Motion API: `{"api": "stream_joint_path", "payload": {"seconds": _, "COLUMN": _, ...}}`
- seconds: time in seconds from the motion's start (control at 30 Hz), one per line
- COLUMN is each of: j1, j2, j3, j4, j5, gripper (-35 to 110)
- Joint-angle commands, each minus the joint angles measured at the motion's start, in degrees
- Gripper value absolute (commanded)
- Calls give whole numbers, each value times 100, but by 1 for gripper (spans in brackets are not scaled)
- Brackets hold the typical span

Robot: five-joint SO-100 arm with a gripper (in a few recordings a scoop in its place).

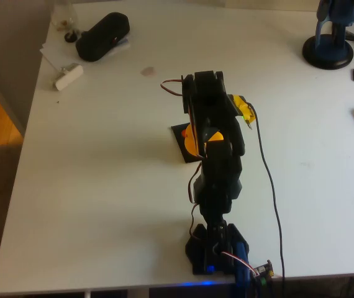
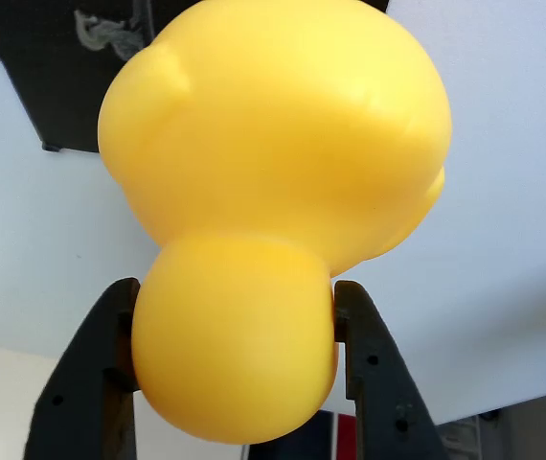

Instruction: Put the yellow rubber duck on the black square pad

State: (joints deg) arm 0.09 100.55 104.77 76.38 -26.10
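The yellow rubber duck [image 2: 273, 192] looms large in the wrist view, its rounded head squeezed between my two black fingers [image 2: 91, 374]. My gripper [image 2: 235, 369] is shut on it. Behind the duck, the black square pad [image 2: 53, 67] shows at the upper left, on the white table. In the overhead view, the black arm covers a strip down the middle of the scene; a sliver of the duck [image 1: 191, 138] peeks out at the arm's left side, above the pad [image 1: 181, 135], whose corner sticks out to the left. Whether the duck touches the pad is hidden.
A bulky black oblong case [image 1: 102, 36] lies at the table's far left corner, with a small white object [image 1: 69, 76] next to it. A blue-black microphone stands at the far right. The arm's cable [image 1: 269, 180] trails down the right side.
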Motion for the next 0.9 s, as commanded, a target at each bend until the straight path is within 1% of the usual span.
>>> {"api": "stream_joint_path", "payload": {"seconds": 0.0, "j1": 202, "j2": 237, "j3": -9, "j4": 26, "j5": -123, "gripper": 18}}
{"api": "stream_joint_path", "payload": {"seconds": 0.13, "j1": 598, "j2": 229, "j3": -26, "j4": -18, "j5": -132, "gripper": 18}}
{"api": "stream_joint_path", "payload": {"seconds": 0.27, "j1": 861, "j2": 158, "j3": -44, "j4": -475, "j5": -141, "gripper": 18}}
{"api": "stream_joint_path", "payload": {"seconds": 0.43, "j1": 747, "j2": 141, "j3": -88, "j4": -562, "j5": -105, "gripper": 18}}
{"api": "stream_joint_path", "payload": {"seconds": 0.7, "j1": 281, "j2": -114, "j3": 79, "j4": -571, "j5": -79, "gripper": 18}}
{"api": "stream_joint_path", "payload": {"seconds": 0.87, "j1": 264, "j2": -158, "j3": 79, "j4": -589, "j5": -79, "gripper": 18}}
